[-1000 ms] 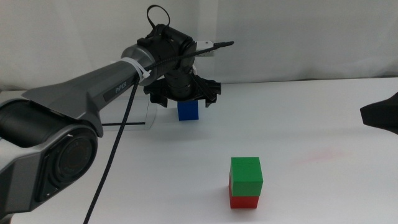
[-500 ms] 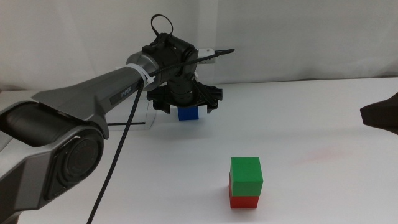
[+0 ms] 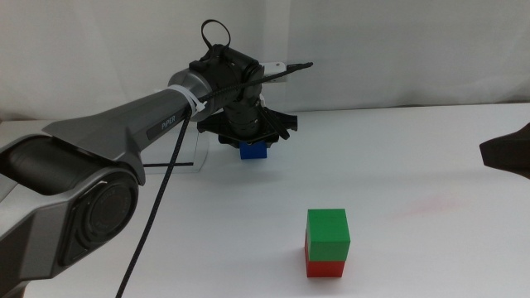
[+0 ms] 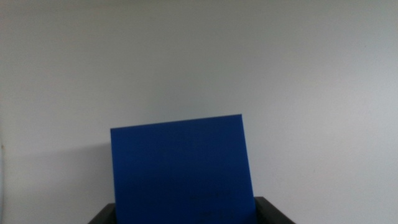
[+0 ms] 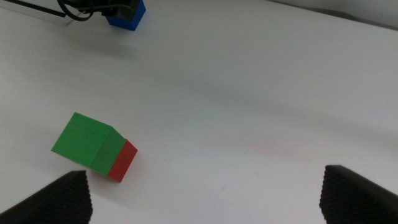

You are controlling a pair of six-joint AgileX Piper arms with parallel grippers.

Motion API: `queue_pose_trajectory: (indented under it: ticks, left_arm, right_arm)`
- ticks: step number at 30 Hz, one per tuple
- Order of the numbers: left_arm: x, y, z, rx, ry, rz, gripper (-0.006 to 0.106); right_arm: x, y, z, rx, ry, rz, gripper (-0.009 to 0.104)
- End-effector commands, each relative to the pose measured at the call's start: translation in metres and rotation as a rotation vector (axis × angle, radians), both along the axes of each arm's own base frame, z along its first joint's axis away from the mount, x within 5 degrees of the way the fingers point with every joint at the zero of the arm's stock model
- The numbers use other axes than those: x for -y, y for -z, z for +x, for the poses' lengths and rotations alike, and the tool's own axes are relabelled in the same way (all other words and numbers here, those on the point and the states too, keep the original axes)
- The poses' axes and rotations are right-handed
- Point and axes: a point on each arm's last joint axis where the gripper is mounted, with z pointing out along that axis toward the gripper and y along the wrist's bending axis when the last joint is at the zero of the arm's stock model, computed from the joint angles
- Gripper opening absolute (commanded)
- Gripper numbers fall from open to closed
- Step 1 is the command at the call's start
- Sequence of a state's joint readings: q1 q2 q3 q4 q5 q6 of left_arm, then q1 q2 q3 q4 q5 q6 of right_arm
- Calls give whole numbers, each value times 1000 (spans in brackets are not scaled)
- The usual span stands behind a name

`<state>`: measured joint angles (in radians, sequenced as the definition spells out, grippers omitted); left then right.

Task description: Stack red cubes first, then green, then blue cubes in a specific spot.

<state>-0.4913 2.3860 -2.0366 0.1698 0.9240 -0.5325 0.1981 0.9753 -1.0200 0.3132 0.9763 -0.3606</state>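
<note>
Middle view: we've got the left gripper [image 3: 253,142] way out at the far side of the table [image 3: 414,165], lowered right over the blue cube [image 3: 253,151], w/ its jaws either side of the cube, and they're clamped on it now. Green cube [image 3: 328,230] sits on top of the red cube [image 3: 325,266] near the front, well apart from the blue one. Right gripper [image 5: 205,193] waits off at the right w/ jaws spread wide and nothing between them.
</note>
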Motion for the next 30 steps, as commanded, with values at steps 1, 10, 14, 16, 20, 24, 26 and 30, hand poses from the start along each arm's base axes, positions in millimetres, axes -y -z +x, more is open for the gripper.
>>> queue_pose_trajectory:
  ticks: [1, 10, 14, 16, 20, 24, 26, 30]
  left_arm:
    - [0, -3, 3, 24, -8, -16, -3]
    - [-9, -63, -12, 58, -23, -17, -3]
    - [-11, -108, -33, 73, -16, 8, -3]
    - [-7, -124, -45, 85, 7, 23, -3]
    - [7, -156, -73, 118, 45, 35, -3]
    - [20, -178, -103, 106, 37, 8, -3]
    - [28, -185, -117, 100, 32, 14, -3]
    - [51, -191, -143, 107, 75, 20, -3]
  right_arm:
    - [1, 1, 0, 6, 2, 0, 103]
    - [1, 0, 0, 15, 5, 2, 103]
    - [1, -1, 1, 28, 7, 4, 103]
    - [1, -1, 2, 34, 10, 5, 103]
    - [1, -2, 2, 44, 13, 8, 103]
    - [1, -2, 2, 47, 14, 8, 103]
    - [1, -2, 2, 47, 14, 8, 103]
    - [1, -2, 3, 49, 14, 9, 103]
